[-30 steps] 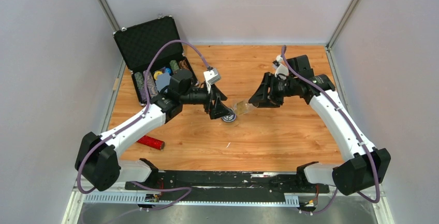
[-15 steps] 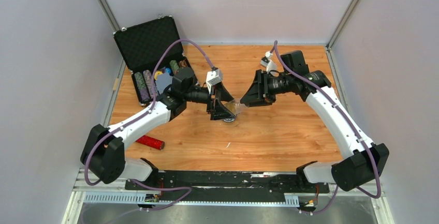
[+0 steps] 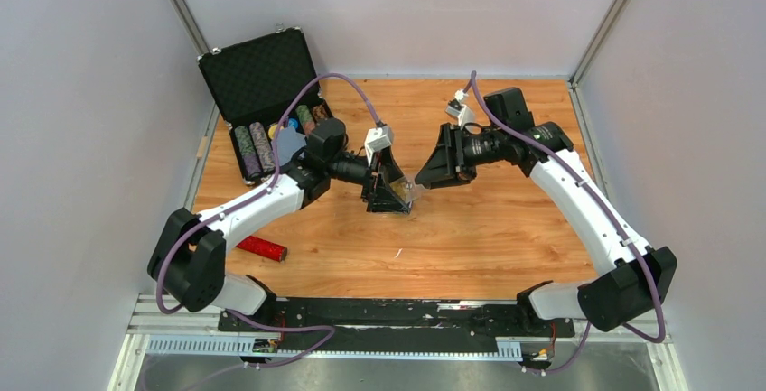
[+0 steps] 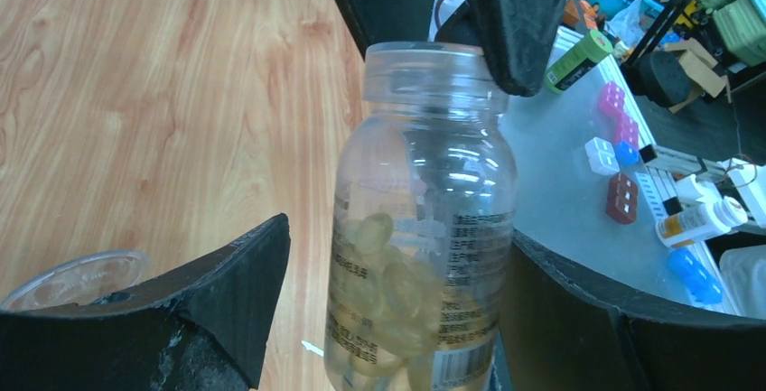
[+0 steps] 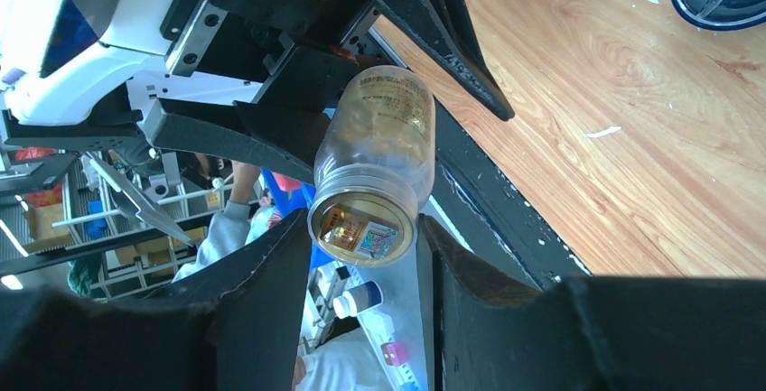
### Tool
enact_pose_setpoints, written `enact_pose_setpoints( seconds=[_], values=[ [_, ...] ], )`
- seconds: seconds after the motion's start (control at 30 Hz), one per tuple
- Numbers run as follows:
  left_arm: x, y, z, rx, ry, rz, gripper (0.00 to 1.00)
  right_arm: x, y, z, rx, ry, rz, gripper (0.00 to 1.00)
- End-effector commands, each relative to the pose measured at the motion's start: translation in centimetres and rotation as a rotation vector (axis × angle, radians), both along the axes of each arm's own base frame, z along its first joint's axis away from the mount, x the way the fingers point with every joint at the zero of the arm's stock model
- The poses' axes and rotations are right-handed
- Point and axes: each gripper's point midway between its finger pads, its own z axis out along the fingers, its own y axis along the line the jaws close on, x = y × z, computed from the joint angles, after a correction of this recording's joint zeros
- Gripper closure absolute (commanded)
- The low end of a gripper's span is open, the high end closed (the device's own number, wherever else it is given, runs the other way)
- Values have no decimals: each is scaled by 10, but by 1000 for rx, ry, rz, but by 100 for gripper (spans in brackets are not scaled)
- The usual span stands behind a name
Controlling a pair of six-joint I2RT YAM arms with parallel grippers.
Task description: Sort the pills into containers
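The right gripper is clamping the neck of a clear cylindrical plastic bottle of amber capsules; the left gripper is straddling it, unclenched.

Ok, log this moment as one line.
right gripper: shut on bottle neck | left gripper: around bottle body, grip unclear | bottle: off table, pills inside | dish: on table

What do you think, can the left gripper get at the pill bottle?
Probably yes: the right gripper holds the pill bottle by its neck, its body between the left gripper's open fingers.
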Motion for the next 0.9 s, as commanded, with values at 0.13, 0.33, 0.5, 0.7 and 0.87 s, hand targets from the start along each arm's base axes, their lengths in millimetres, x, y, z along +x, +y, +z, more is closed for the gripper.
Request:
enact_pose_setpoints(
  seconds=[0.13,0.33,0.5,0.7,0.87],
  values=[
    [-13,10,6,62,-25,-58,12,1,8,2,4,-82,50,79],
    [-10,8,7,65,-12,-43,13,2,10,-13,-28,-68,62,78],
    [-12,8,5,67,3,-56,25,4,12,-12,-28,-73,63,78],
    [-8,8,4,74,-6,-40,60,3,12,-14,-21,-83,64,74],
    [6,7,4,98,-58,42,79,19,5,-30,-110,-48,-79,19]
  ],
)
